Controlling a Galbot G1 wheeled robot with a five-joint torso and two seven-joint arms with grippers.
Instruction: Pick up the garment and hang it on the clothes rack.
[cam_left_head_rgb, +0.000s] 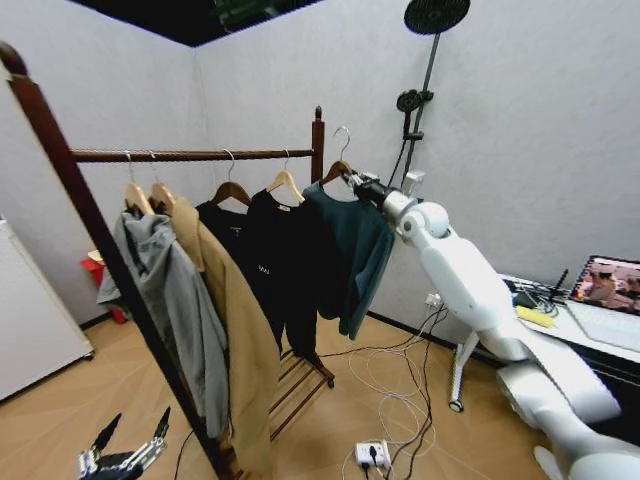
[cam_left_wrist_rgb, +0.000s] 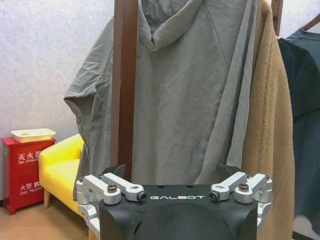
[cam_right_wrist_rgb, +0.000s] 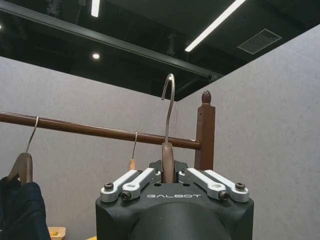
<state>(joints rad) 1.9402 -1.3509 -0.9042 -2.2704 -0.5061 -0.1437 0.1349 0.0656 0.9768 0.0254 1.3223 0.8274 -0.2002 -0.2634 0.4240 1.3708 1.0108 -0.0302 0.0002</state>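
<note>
Nearest the robot, the left hand hangs low beside the near post of the clothes rack, its fingers spread and released, grasping nothing. Just beyond that post, a grey hoodie and a tan coat hang from the rack's top bar, and further along the bar hang two black tops. The right arm reaches up past these toward the rack's far post. Its right hand is clenched on the wooden hanger of the garment, gripping the neck just below the metal hook. The garment hangs from that hand just beside the far post, at the outer side of it. Its hook stands upright, above the bar and clear of it
</note>
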